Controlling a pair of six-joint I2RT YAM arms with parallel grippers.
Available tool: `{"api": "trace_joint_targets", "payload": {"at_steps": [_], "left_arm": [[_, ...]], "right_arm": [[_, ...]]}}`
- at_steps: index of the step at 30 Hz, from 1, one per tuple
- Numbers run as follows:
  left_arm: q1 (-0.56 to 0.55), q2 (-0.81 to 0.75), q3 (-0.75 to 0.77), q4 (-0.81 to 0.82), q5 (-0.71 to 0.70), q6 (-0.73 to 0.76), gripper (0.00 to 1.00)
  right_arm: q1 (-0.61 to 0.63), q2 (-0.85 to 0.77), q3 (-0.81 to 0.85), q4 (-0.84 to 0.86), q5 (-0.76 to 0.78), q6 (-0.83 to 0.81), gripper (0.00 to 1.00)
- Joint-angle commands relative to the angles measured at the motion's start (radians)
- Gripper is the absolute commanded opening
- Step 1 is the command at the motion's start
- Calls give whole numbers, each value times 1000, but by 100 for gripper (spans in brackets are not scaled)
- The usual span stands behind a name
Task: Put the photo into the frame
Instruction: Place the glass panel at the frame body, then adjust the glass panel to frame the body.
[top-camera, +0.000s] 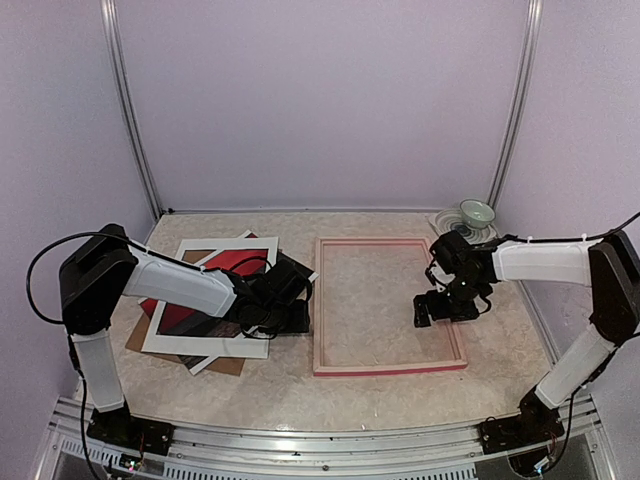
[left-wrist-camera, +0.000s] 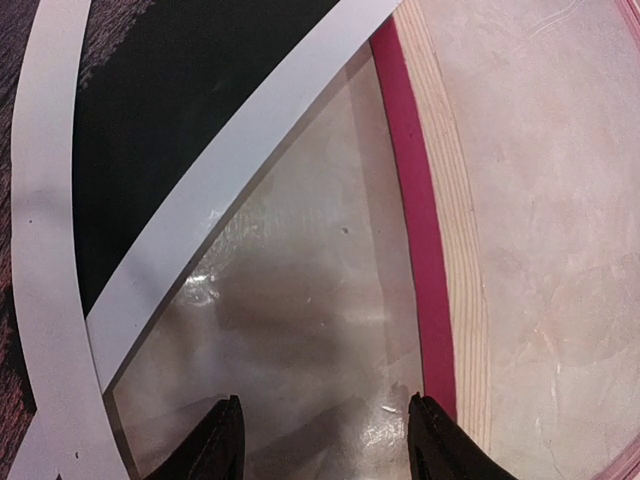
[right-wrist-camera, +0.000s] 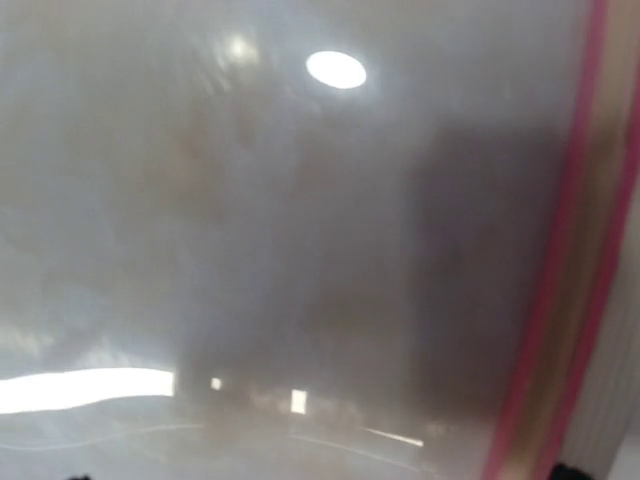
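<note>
The photo (top-camera: 228, 264) lies at the left under a white mat (top-camera: 262, 247), its red sky showing through the window. The pink frame (top-camera: 319, 300) lies back-up in the middle, and a glossy clear pane seems to lie in it. My left gripper (top-camera: 297, 316) hangs low between the mat and the frame's left rail. In the left wrist view its fingers (left-wrist-camera: 215, 445) stand apart over the shiny table top, beside the pink edge (left-wrist-camera: 405, 210). My right gripper (top-camera: 440, 306) is open over the frame's right part. Its view is blurred, showing glare and the frame's rail (right-wrist-camera: 560, 300).
A brown backing board (top-camera: 226, 366) sticks out from under the mat pile at the front left. A pale green bowl (top-camera: 476, 212) sits on a plate in the back right corner. Walls close the table at the back and sides.
</note>
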Motion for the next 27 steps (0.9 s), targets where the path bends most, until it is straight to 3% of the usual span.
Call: {"api": "trace_joint_targets", "payload": {"at_steps": [1,12,27], "left_arm": [[-9,-16,-1,-3,22,-1,56],[-8,-10,12,-9,24,7,56],[-9,-6,2,-1,32,12,56]], "right_arm": [[10,-42,-67,-12,1,33,99],[43,-87,-133,22,-101,47,99],[70,-158,-58,-106,-30,-3,99]]}}
